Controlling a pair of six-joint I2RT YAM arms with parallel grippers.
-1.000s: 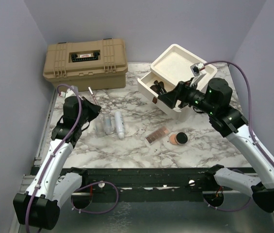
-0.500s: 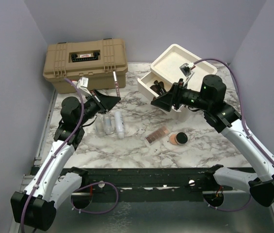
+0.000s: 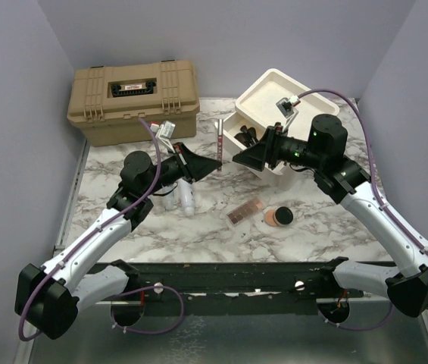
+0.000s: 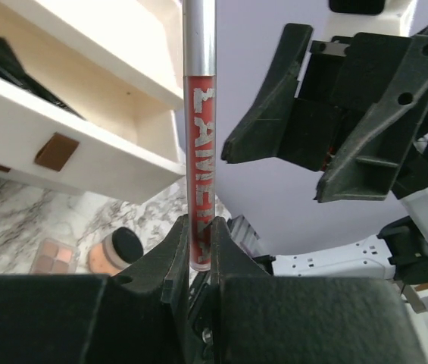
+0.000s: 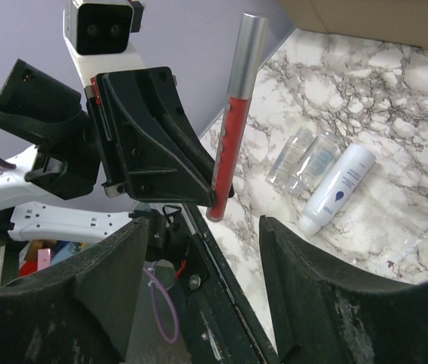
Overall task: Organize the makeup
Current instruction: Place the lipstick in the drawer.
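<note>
My left gripper point(image 3: 210, 162) is shut on the lower end of a slim red tube with a silver cap point(image 3: 219, 136) and holds it upright in the air, left of the drawer unit. In the left wrist view the tube point(image 4: 198, 152) stands between the shut fingers. My right gripper point(image 3: 245, 156) is open and empty and faces the tube from the right. In the right wrist view the tube point(image 5: 232, 129) stands just beyond my open fingers point(image 5: 312, 288). A whitish bottle point(image 3: 189, 199) and clear tubes point(image 3: 170, 202) lie on the table. The pink palette point(image 3: 245, 211) and round compact point(image 3: 279, 217) lie at centre.
The cream drawer unit point(image 3: 274, 102) stands at the back right, its lower drawer open with black-handled brushes point(image 3: 248, 136) in it. The tan toolbox point(image 3: 132, 98) stands shut at the back left. Purple walls close in both sides.
My left gripper has swung right and up from the table's left side with the red tube. My right gripper has turned left to face it.
</note>
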